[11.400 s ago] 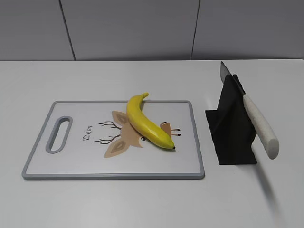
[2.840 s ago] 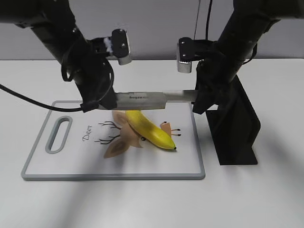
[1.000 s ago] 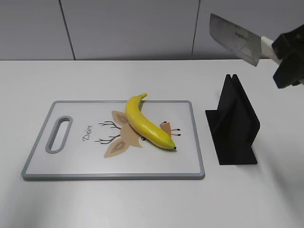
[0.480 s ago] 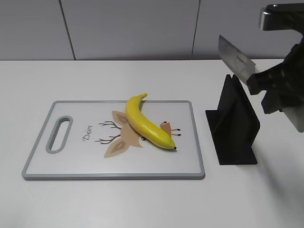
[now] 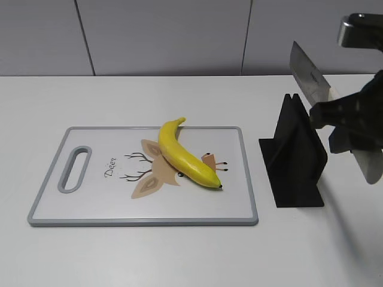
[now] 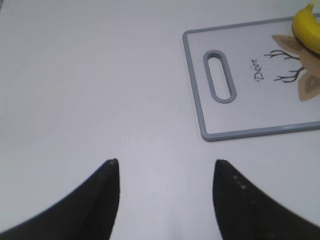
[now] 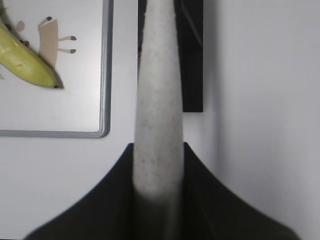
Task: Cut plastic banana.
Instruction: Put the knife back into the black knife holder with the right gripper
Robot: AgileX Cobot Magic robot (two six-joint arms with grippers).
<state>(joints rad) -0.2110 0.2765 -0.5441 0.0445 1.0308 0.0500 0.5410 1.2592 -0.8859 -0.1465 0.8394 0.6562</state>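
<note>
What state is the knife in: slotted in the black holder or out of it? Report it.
Out. The right gripper holds the knife by its pale handle, blade raised above the black holder, not seated in its slot.

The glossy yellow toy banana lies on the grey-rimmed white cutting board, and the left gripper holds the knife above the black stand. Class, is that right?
Not quite. The glossy yellow toy banana does lie on the grey-rimmed white cutting board, but the right gripper, not the left, holds the speckled-handled knife above the black stand. The right wrist view shows it; the left gripper is open and empty.
</note>
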